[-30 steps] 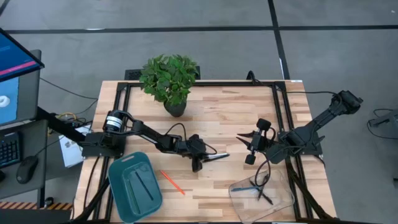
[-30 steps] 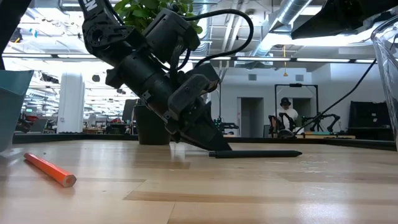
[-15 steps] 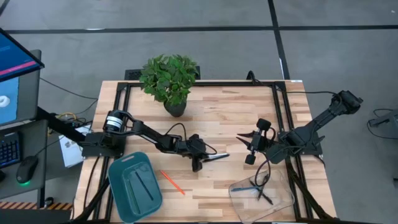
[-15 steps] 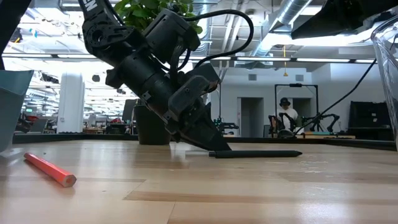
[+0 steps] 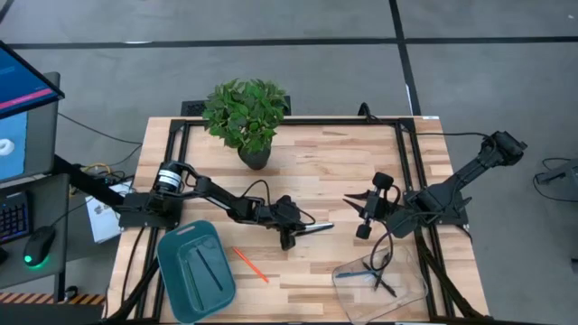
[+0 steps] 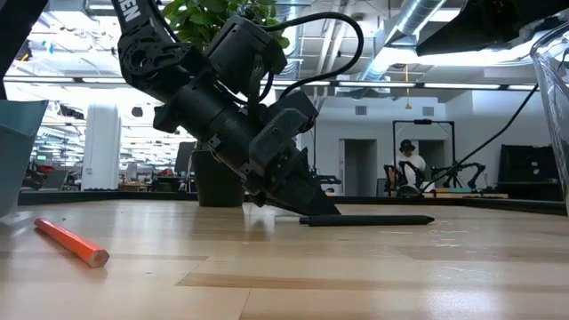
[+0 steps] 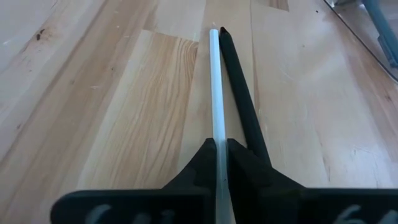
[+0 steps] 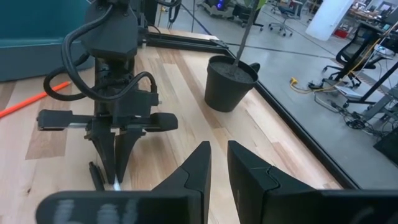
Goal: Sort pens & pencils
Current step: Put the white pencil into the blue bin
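At the table's middle my left gripper (image 5: 291, 232) is shut on a whitish pen (image 7: 214, 87). A black pen (image 7: 239, 93) lies right beside it on the wood, also in the low view (image 6: 369, 220). An orange pencil (image 5: 250, 264) lies flat near the teal tray (image 5: 181, 275), which holds dark pens (image 5: 215, 271). My right gripper (image 5: 358, 210) hovers above the table's right half, its fingers a narrow gap apart (image 8: 219, 168) with nothing between them. My left gripper pinches the whitish pen between its two fingers at the pen's left end (image 7: 217, 144). The fingers slant down from the table's left and lie along the pen. The pen rests flat on the wood. Whether one finger (image 7: 249, 165) touches the black pen, I cannot tell.
A potted plant (image 5: 247, 113) stands at the far left of the table. A clear container (image 5: 379, 282) with a blue pen and dark pens sits at the near right edge. Bare wood lies between the two grippers.
My left gripper has shut its fingers on the whitish pen and tipped slightly lower, staying in the same place. The pens lie where they were.
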